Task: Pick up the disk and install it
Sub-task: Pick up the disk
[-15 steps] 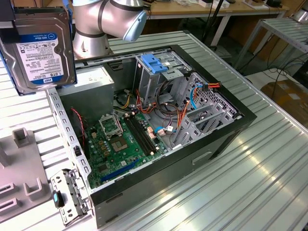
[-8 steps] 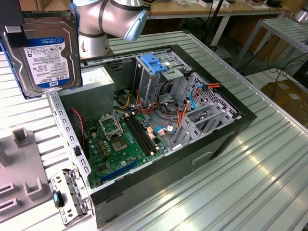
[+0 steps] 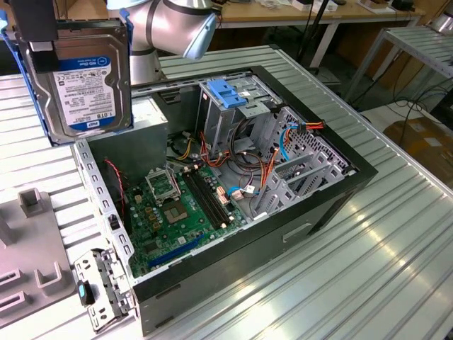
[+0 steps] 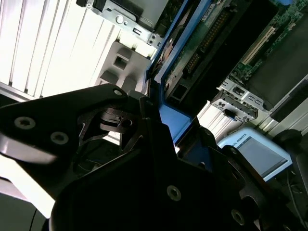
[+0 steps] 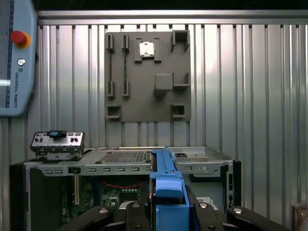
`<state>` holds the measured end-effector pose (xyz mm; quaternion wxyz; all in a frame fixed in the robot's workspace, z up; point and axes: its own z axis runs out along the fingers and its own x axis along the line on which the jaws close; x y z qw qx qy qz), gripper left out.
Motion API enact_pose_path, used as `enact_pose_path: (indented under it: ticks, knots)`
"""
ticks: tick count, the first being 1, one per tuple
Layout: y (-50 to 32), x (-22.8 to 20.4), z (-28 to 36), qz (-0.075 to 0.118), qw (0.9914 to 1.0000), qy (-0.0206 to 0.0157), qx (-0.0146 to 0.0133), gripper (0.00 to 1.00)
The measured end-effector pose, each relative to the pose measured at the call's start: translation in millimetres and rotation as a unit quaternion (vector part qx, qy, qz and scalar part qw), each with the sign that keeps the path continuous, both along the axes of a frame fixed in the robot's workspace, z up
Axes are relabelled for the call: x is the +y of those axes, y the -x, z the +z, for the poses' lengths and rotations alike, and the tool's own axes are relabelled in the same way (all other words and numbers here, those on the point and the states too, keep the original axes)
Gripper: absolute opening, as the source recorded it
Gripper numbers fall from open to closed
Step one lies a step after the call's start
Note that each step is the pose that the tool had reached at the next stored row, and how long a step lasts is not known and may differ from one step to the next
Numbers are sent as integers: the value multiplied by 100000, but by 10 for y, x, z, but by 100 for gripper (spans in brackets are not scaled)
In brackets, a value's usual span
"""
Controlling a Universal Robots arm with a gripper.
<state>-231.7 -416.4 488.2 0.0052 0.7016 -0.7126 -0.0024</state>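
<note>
Glossy metal disk (image 3: 86, 79), smooth plastic rail (image 5: 167, 185)

upper corner of disk (image 3: 88, 88) hidden behind gripper (image 3: 42, 58), arm (image 3: 170, 25) cut off by exterior view's top edge, control pendant (image 5: 14, 57) partly cropped

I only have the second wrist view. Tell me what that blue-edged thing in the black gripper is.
Observer: The rectangular silver metal disk with a white-and-blue label, framed by a blue plastic rail; the exterior view shows its label.
Operator: Report where it hangs.
Observer: At the exterior view's left, held up, apart from the grey metal drive cage inside the open black computer case.
Operator: Check the grip.
Observer: In the first wrist view the gripper is shut on the disk's rail.
</note>
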Motion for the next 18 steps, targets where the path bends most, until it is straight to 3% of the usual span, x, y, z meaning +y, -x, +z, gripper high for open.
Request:
enact_pose_path:
  ticks: [10,18]
  knots:
    - [-151,-21,-9,0,100000,117,0,37]
    - [-288,-61,-19,0,100000,186,0,37]
